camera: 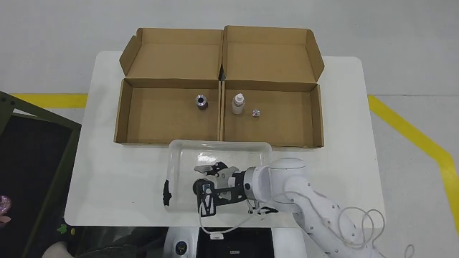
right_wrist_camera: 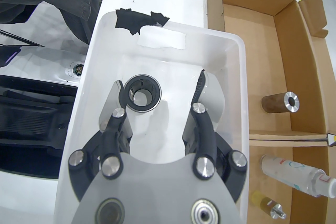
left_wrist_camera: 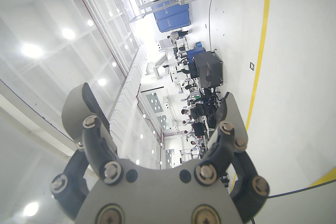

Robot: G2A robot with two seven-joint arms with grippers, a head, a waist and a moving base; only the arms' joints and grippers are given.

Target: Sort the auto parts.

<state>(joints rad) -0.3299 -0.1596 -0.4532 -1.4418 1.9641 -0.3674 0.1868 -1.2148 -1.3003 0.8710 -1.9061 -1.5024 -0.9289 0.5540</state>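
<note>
The white table (camera: 344, 158) carries two open cardboard boxes side by side, with a white plastic tray (camera: 179, 150) just at 6 o'clock of them. The right gripper (camera: 203, 185) is above the tray, coming in from the 3 o'clock side and pointing toward 9 o'clock.

From its own wrist camera the right gripper (right_wrist_camera: 160, 83) has its fingers spread wide and is pinching nothing. A black linear bearing (right_wrist_camera: 143, 93) sits on the tray floor below them, its bore showing. In this view it appears right beside the finger farther from the boxes and well apart from the other finger. A torn strip of black tape (right_wrist_camera: 136, 20) and a white patch (right_wrist_camera: 162, 40) are stuck to the tray wall beyond the fingertips.

In the left box (camera: 143, 115) a short metal bushing (camera: 201, 101) lies near the 3 o'clock wall. In the right box (camera: 294, 122) a small white bottle (camera: 239, 103) lies near the 9 o'clock wall. A little metal fitting (camera: 256, 112) is just at 4 o'clock of the bottle.

The left gripper (left_wrist_camera: 157, 93) is spread open too, empty, aimed off at the hall and its ceiling lights.
</note>
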